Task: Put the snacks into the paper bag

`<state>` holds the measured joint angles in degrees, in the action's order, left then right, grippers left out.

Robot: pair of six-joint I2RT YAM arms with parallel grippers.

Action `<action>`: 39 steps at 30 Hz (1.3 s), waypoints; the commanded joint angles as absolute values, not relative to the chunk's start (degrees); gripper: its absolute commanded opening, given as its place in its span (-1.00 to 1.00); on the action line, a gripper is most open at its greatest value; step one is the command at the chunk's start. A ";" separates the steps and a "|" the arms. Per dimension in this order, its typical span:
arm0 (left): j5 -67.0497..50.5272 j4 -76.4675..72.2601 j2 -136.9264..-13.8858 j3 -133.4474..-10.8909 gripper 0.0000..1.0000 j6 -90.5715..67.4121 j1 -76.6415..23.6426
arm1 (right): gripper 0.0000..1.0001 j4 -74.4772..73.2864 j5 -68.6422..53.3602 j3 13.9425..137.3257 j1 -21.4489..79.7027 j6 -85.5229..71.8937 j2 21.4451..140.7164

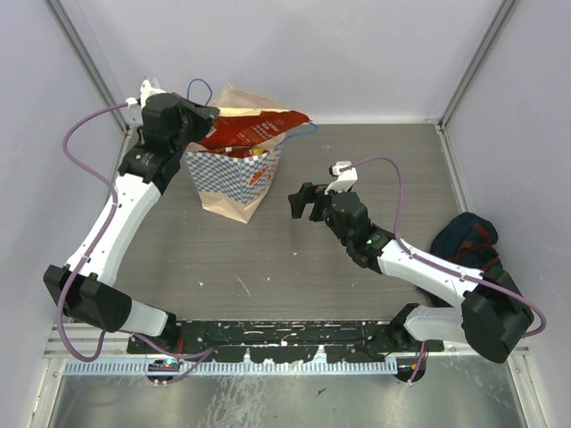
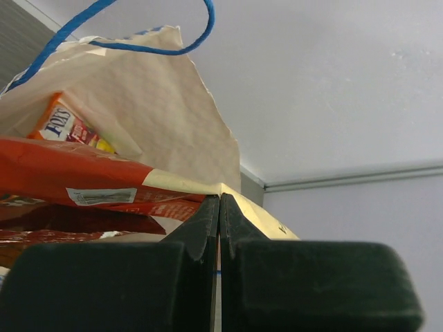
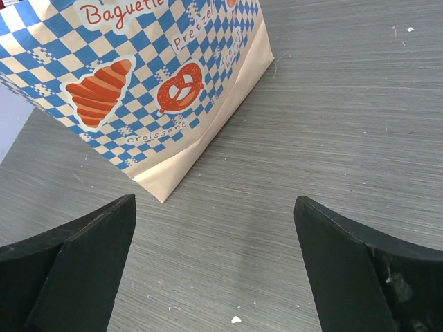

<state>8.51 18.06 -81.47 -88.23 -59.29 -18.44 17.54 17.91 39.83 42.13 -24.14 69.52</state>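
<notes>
The red Doritos chip bag (image 1: 254, 131) lies lengthwise across the paper bag (image 1: 234, 185) mouth, one end poking out to the right. The left gripper (image 2: 219, 202) is clenched on the chip bag's pale edge. The right gripper (image 3: 214, 207) gapes wide near the base.

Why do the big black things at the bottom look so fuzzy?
Left wrist view: the left hand is too near the lens, so it blurs; the paper bag behind is sharper. Right wrist view: the right hand is dark, the bag's checks crisp. Top view: evenly lit, soft shadows.
</notes>
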 commanded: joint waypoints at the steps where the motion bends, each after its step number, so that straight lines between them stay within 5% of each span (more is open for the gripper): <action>1: 13.15 11.40 -79.06 -88.49 -1.00 -58.52 -18.67 | 1.00 19.16 18.63 40.41 41.86 -24.25 69.09; 4: 13.20 12.64 -79.85 -88.12 -0.54 -58.64 -18.63 | 1.00 19.16 18.47 40.43 41.77 -24.33 69.22; 8: 12.15 12.17 -79.85 -87.00 0.74 -60.01 -18.68 | 1.00 19.00 18.57 40.45 41.81 -24.32 69.14; 9: 11.87 12.12 -79.85 -87.14 0.85 -60.04 -18.65 | 1.00 18.99 18.62 40.43 41.79 -24.33 69.09; 24: 8.77 13.72 -78.00 -92.62 0.80 -56.08 -20.88 | 1.00 19.12 18.10 40.43 41.83 -24.54 69.17; 31: 17.77 22.10 -75.06 -92.90 0.68 -36.23 -28.69 | 1.00 18.91 18.07 40.54 41.83 -24.35 69.20; 39: 27.64 25.95 -69.51 -87.38 0.99 -13.43 -35.58 | 1.00 18.99 16.89 41.05 41.84 -24.66 70.74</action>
